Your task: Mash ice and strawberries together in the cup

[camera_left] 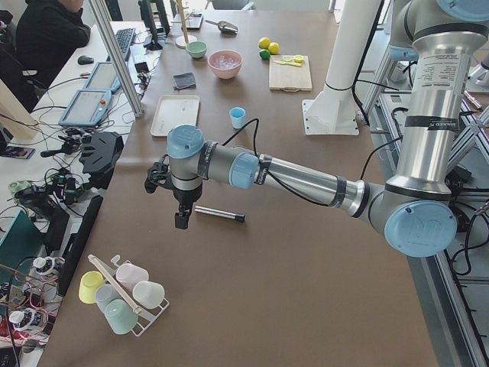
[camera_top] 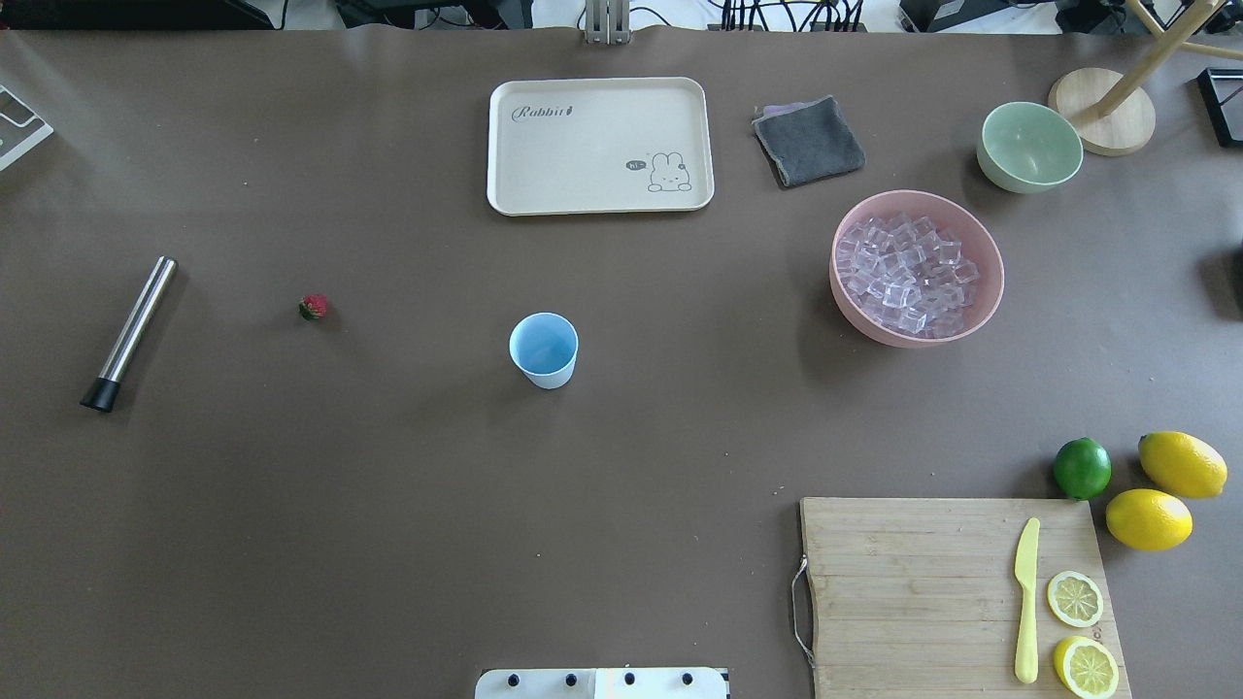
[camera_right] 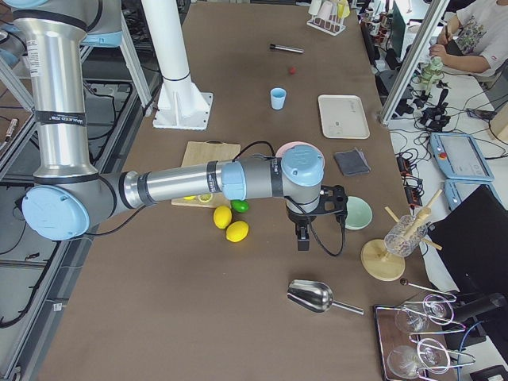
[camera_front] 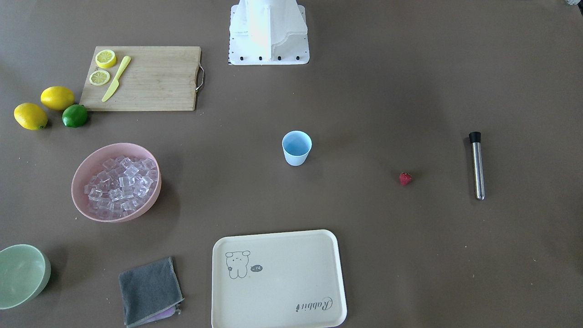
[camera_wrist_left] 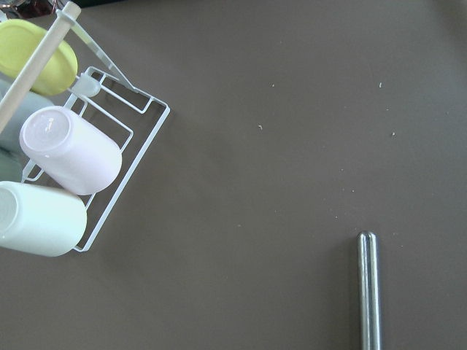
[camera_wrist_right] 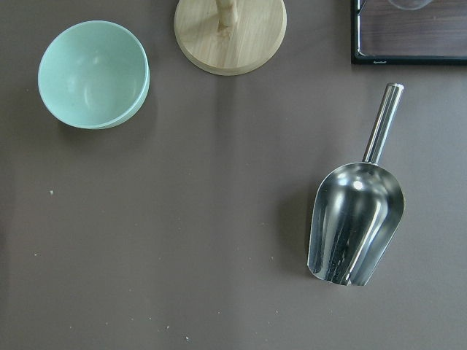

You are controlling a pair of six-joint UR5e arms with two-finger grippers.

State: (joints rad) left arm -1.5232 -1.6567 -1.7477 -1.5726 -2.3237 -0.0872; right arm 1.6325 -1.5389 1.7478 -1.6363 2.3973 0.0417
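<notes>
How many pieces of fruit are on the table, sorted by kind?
Whole lemons: 2
Cut lemon pieces: 2
Lime: 1
Strawberry: 1
Total: 6

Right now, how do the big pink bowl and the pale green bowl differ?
Size: the big round pink bowl is clearly wider than the small round pale green bowl.
Contents: the pink bowl is heaped with clear ice cubes; the green bowl is empty.
Colour: one is pink, the other mint green.
Shared: both are round and upright, and both stand on the robot's right side.
</notes>
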